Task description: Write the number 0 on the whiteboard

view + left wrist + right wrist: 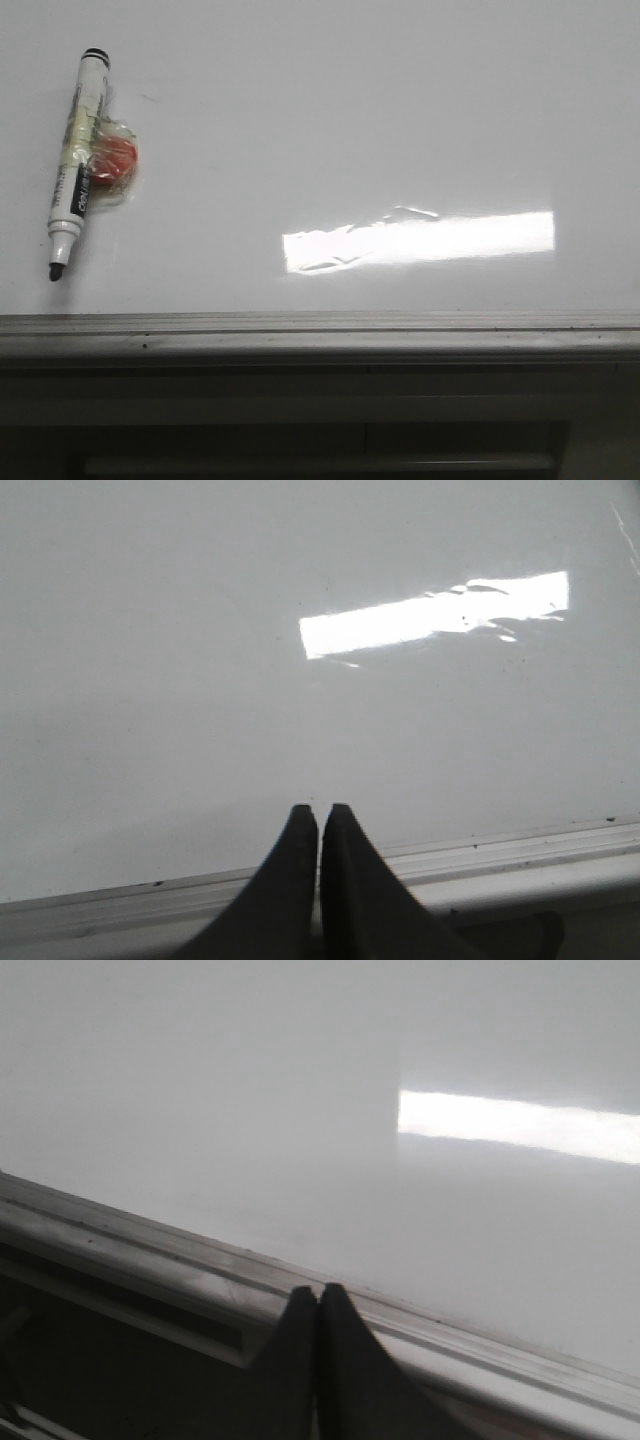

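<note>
Both grippers, left (319,812) and right (319,1293), sit clenched and hold nothing over the whiteboard's (330,120) near frame edge. At ten o'clock lies an uncapped marker (75,165) beside a red object (115,160).

The marker (76,165) bears dark print too small to read.

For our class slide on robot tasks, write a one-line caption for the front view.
Uncapped marker beside a red wrapped object on a blank whiteboard, no number drawn.
</note>
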Available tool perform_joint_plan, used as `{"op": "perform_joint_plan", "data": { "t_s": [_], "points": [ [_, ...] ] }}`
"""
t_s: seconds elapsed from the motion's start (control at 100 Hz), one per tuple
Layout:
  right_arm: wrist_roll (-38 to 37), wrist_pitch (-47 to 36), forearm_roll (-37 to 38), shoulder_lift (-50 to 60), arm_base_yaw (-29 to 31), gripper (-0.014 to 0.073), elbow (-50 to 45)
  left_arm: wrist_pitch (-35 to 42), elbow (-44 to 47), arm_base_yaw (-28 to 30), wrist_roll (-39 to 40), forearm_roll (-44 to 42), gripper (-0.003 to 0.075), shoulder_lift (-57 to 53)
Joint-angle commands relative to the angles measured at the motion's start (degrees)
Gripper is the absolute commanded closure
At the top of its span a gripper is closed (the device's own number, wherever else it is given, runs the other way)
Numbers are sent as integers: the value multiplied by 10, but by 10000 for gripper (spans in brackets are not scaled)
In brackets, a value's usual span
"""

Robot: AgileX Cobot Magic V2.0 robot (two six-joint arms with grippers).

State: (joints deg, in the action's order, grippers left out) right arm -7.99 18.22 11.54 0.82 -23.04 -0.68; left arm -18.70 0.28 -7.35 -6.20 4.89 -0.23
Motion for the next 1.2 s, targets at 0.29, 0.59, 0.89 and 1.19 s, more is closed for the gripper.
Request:
{"op": "perform_joint_plan", "data": {
  "t_s": [0.29,0.59,0.89,1.19],
  "points": [
    [3,-53,76,7,4,662,-8,31,18,6,5,-4,740,-11],
    [-36,-404,50,7,4,662,-8,107,18,6,6,141,740,-11],
    [-45,-355,-229,7,4,662,-1,202,18,6,9,472,740,-11],
    [-20,-47,-167,-38,4,637,143,34,-119,-3,-135,349,657,41]
  ]
}}
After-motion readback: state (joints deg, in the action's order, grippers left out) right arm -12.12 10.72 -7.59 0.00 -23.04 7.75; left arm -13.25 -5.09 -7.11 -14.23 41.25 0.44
